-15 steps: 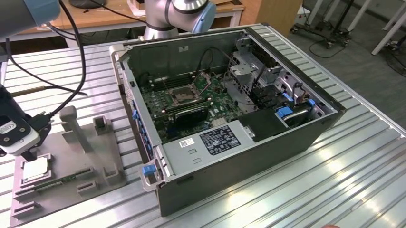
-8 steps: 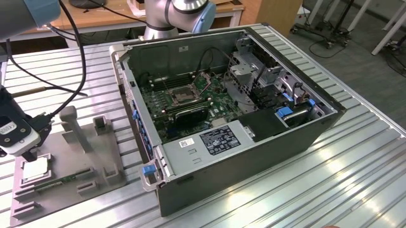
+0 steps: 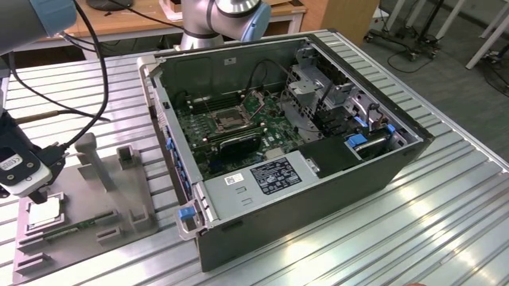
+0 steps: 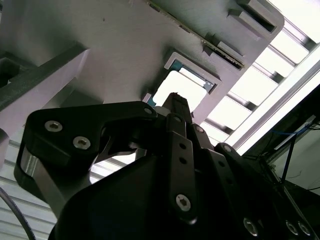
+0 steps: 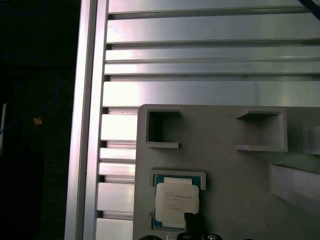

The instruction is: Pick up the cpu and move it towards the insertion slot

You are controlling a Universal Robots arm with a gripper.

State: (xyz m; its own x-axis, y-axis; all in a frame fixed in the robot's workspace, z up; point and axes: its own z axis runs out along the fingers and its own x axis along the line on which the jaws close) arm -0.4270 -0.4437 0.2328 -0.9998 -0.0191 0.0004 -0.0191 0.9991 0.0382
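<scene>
The cpu (image 3: 45,212), a flat square chip with a silvery top, lies in a recess of the grey fixture plate (image 3: 87,196) at the exterior view's left. My gripper (image 3: 36,193) hangs just above the chip's far edge and holds nothing. In both wrist views the cpu (image 4: 181,89) (image 5: 174,202) sits in its pocket, with the dark tip of my gripper (image 4: 175,102) (image 5: 192,222) close over its edge. The insertion slot (image 3: 228,119), a square socket with a metal frame, is on the green board inside the open computer case (image 3: 318,179).
A green memory stick (image 3: 75,229) lies in the fixture beside the cpu. Grey posts (image 3: 89,161) rise from the fixture between the chip and the case. The case wall, a drive cage (image 3: 314,89) and cables surround the socket. Black cables (image 3: 87,89) trail from my arm.
</scene>
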